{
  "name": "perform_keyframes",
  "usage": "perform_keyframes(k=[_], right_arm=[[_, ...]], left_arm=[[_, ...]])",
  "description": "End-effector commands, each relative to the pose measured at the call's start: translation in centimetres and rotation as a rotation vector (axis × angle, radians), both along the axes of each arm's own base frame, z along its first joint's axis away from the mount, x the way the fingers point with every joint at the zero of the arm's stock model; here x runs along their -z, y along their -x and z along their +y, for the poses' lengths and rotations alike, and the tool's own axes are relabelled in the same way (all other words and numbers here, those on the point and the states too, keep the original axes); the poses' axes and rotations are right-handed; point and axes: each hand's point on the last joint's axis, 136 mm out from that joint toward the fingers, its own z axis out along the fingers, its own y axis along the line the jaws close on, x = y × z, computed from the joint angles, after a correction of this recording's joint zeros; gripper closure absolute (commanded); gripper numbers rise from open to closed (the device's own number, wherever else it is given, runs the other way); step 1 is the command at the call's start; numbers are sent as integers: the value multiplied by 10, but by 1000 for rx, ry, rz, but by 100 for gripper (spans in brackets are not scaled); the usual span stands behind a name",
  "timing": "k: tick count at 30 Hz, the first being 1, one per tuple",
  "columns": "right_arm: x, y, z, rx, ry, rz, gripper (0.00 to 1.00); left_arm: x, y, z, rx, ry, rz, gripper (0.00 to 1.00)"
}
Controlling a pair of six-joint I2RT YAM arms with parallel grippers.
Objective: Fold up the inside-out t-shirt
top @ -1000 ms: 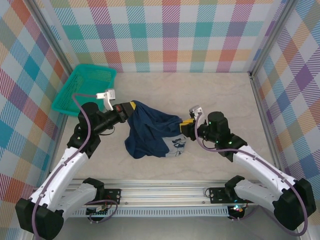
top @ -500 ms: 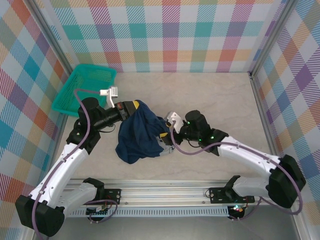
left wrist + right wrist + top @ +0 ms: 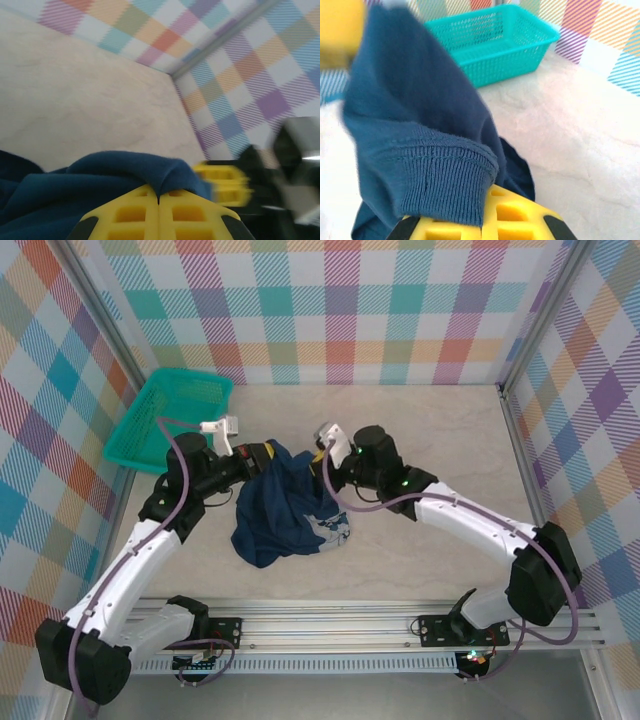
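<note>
The inside-out t-shirt [image 3: 283,508] is dark navy and hangs bunched between both arms, its lower part resting on the table with a pale print [image 3: 331,529] showing. My left gripper [image 3: 262,454] is shut on a fold of its upper edge; in the left wrist view the cloth [image 3: 100,185] rises from the closed yellow fingers [image 3: 130,215]. My right gripper [image 3: 319,462] sits close beside it, shut on a ribbed hem [image 3: 445,180] of the shirt [image 3: 405,100], which drapes over its left finger.
A teal mesh basket [image 3: 170,418] stands at the back left against the checked wall, also visible ahead of the right wrist [image 3: 495,42]. Bare beige table [image 3: 440,440] stretches to the right and behind. Metal rails border the near edge.
My right gripper moved from the shirt's right side up and left to near the left gripper, opening on the way and shutting on the ribbed hem. The shirt has bunched narrower.
</note>
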Motion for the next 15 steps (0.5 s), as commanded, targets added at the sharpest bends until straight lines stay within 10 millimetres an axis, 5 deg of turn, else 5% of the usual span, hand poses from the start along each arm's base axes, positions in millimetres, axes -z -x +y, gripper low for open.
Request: perform_keyframes(k=[1,4,7,15], right_arm=[[-61,-10,-22,88,-193,143,100],[-71,-20,-26,129,-264,266,100],[-67,-31,-27,174,-285,354,100],[-56,-46,-28,192,-307,425,100]], left_arm=[[10,-32,28,-187,-128,6,89],[9,-37,36,-221,-192,-9,64],[10,-15,22,-144,-225,-55,49],[55,58,-78,262,-228,-104,43]])
